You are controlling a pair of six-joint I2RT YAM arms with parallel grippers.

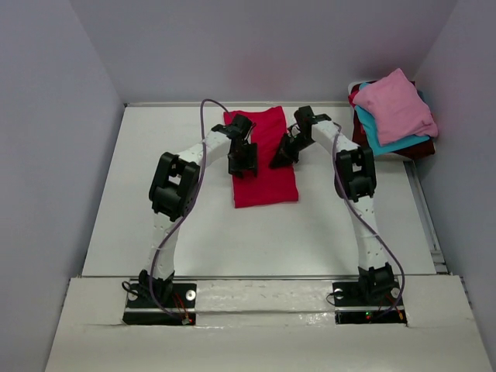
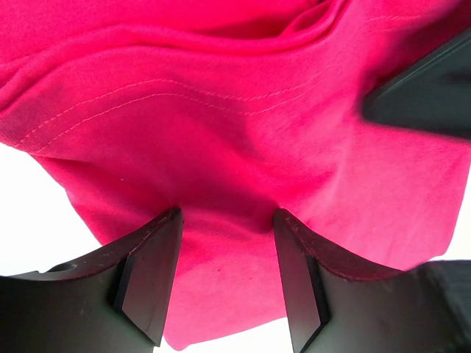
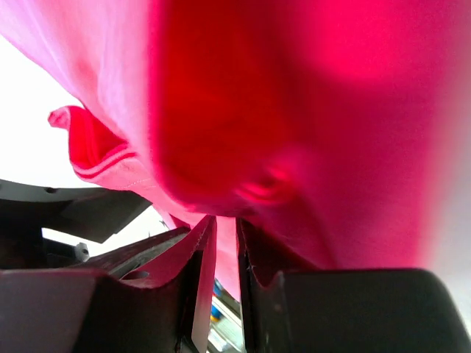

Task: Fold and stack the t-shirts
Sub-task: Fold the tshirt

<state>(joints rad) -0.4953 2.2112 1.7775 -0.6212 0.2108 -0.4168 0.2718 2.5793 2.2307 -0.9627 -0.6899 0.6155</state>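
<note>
A crimson-red t-shirt (image 1: 265, 182) lies as a long narrow strip in the far middle of the white table (image 1: 155, 201). My left gripper (image 1: 242, 164) is down on its left part. In the left wrist view the left gripper (image 2: 227, 220) is open, its tips wide apart on the red cloth (image 2: 243, 110). My right gripper (image 1: 280, 159) is at the shirt's right edge. Seen from the right wrist, the right gripper (image 3: 225, 224) is shut on a thin fold of the red t-shirt (image 3: 294, 110), which is lifted and hangs in front of the camera.
At the far right stands a stack of t-shirts: light pink (image 1: 395, 105) on top, teal-blue (image 1: 384, 141) under it, dark maroon (image 1: 422, 149) at the bottom. Grey walls close in the table on the left, back and right. A dark part of the right gripper (image 2: 427, 88) shows in the left wrist view.
</note>
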